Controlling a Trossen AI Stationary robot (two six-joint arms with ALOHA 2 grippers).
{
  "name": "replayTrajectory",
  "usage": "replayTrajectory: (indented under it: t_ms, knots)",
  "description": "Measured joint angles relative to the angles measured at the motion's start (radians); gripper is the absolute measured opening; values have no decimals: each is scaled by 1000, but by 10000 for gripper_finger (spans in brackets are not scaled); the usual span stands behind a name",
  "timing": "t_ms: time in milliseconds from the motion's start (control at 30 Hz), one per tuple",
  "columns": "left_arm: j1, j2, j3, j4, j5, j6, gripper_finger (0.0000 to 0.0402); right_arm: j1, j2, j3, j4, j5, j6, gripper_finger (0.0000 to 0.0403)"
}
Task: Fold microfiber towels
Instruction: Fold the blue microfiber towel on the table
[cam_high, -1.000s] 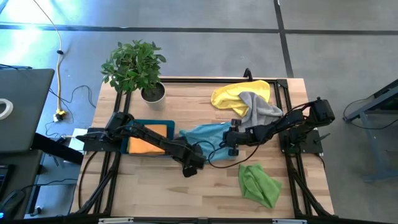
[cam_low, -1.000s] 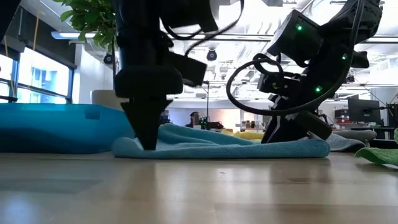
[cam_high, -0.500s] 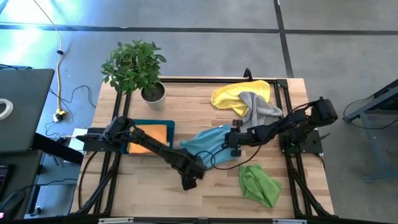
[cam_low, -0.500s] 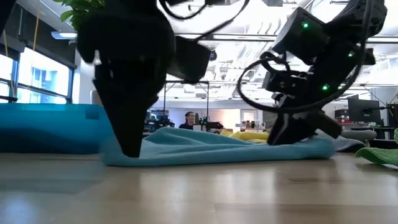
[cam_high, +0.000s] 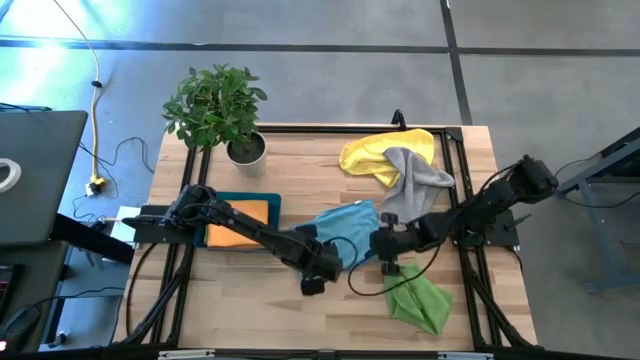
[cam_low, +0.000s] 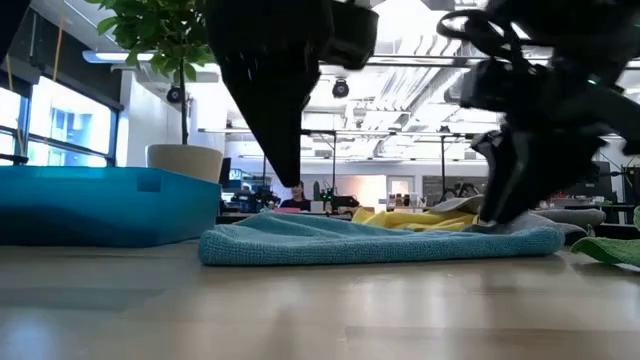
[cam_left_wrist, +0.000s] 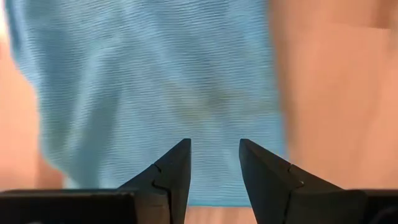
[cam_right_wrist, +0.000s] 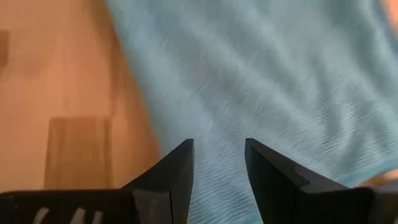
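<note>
A light blue towel (cam_high: 345, 226) lies spread flat on the table's middle; it also shows in the low view (cam_low: 380, 240). My left gripper (cam_high: 316, 280) is open and hangs above the towel's near left corner, clear of it in the low view (cam_low: 285, 170). The towel fills the left wrist view (cam_left_wrist: 155, 93) beyond the fingers. My right gripper (cam_high: 386, 252) is open, low over the towel's near right end (cam_low: 500, 225). The towel also fills the right wrist view (cam_right_wrist: 261, 81). My right gripper stands with open fingers, pointing down, at the towel's near right end (cam_low: 520, 235). I cannot tell whether its fingertips touch the cloth. My left gripper touches nothing.
A yellow towel (cam_high: 385, 150) and a grey towel (cam_high: 415, 172) lie crumpled at the far right. A lime green towel (cam_high: 415, 295) lies at the near right. An orange towel (cam_high: 240, 228) lies in the teal tray (cam_high: 245, 200) at the left. A potted plant (cam_high: 215, 105) stands at the far left.
Both grippers have drawn the blue towel toward the near edge and spread it flat. My left gripper has then risen off the towel's near left corner, which stays on the table. My right gripper has gone toward the near edge along the towel's right side.
</note>
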Motion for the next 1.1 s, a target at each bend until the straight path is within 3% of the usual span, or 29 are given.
replayTrajectory:
  t_ms: [300, 567, 700, 900, 1100]
  knots:
    - [18, 0, 0, -54, 11, 1, 126, 38, 29, 6, -214, 22, 117, 138]
    - [12, -2, 0, -62, 40, -31, 126, 37, 2, 18, -333, 263, 64, 138]
    - [11, -2, 0, -66, 45, -31, 126, 43, -10, 75, -324, 260, 54, 138]
    - [6, -2, 0, -72, 81, -15, 126, 86, 3, 72, 16, 131, -112, 138]
    - [-35, -2, 0, -74, 160, -4, 126, 107, 91, 53, 384, 73, -253, 138]
